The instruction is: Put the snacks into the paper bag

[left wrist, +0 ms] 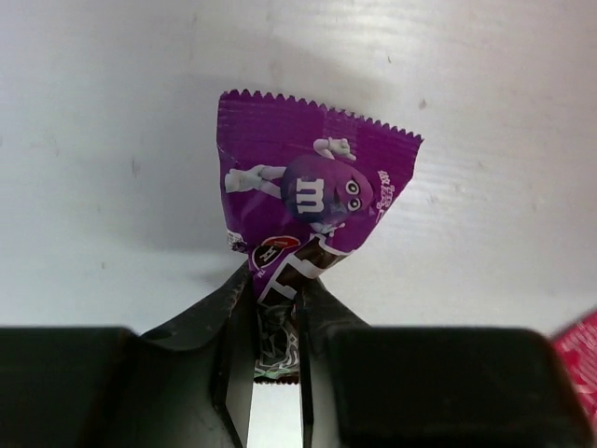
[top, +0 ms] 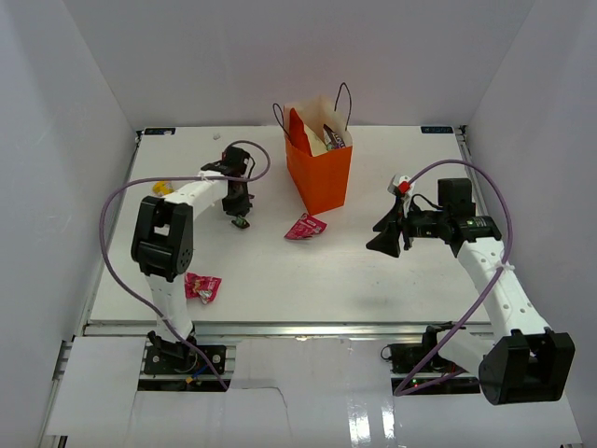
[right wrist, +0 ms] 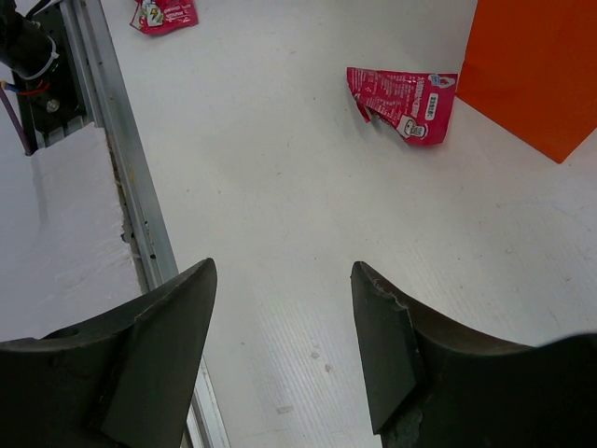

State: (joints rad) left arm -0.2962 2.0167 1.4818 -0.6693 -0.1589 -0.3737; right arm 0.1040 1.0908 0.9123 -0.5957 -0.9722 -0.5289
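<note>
The orange paper bag (top: 319, 177) stands upright at the back middle, with a cream chip bag (top: 312, 132) and other packets sticking out of its top. My left gripper (top: 241, 219) is to its left, shut on the lower edge of a purple packet (left wrist: 312, 191); the gripper (left wrist: 276, 303) pinches it between both fingers. A pink packet (top: 305, 227) lies just in front of the bag and also shows in the right wrist view (right wrist: 403, 101). My right gripper (top: 382, 238) is open and empty, right of the bag; its jaws (right wrist: 284, 280) are wide apart above bare table.
A second pink packet (top: 202, 287) lies near the left arm's base, also in the right wrist view (right wrist: 163, 14). A yellow packet (top: 163, 188) lies at the far left. The bag's orange wall (right wrist: 536, 65) fills the right wrist view's upper right. A metal rail (right wrist: 121, 187) marks the table's near edge.
</note>
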